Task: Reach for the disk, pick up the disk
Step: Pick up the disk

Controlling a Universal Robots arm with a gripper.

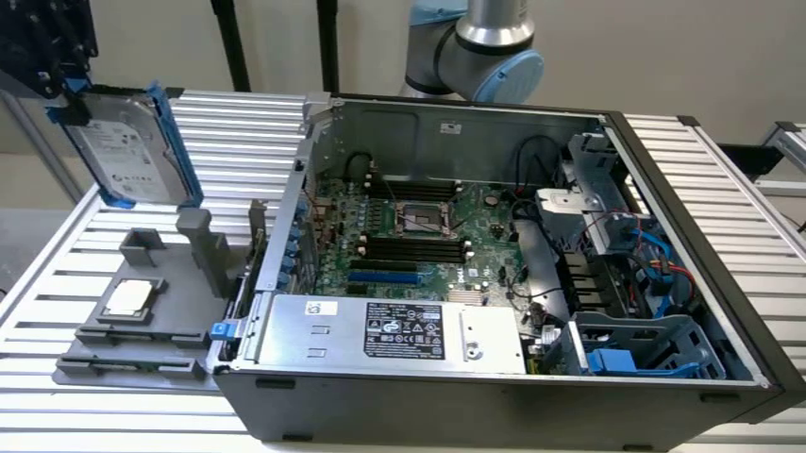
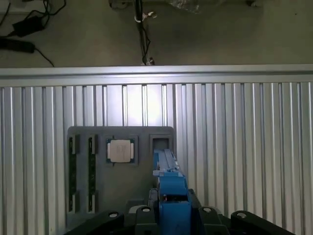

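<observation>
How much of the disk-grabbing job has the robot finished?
Done: the reach and the grab look finished, since the claw is shut on the top edge of the disk.
In hand: the disk hangs tilted in the air above the grey holder, where the square chip sits.
Left: nothing of the pick-up appears to remain.

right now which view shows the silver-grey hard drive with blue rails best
The exterior view: the flat silver-grey hard drive in blue plastic rails shows its white label face, held up by the tool. The wrist view sees it edge-on, mainly one blue rail.
</observation>
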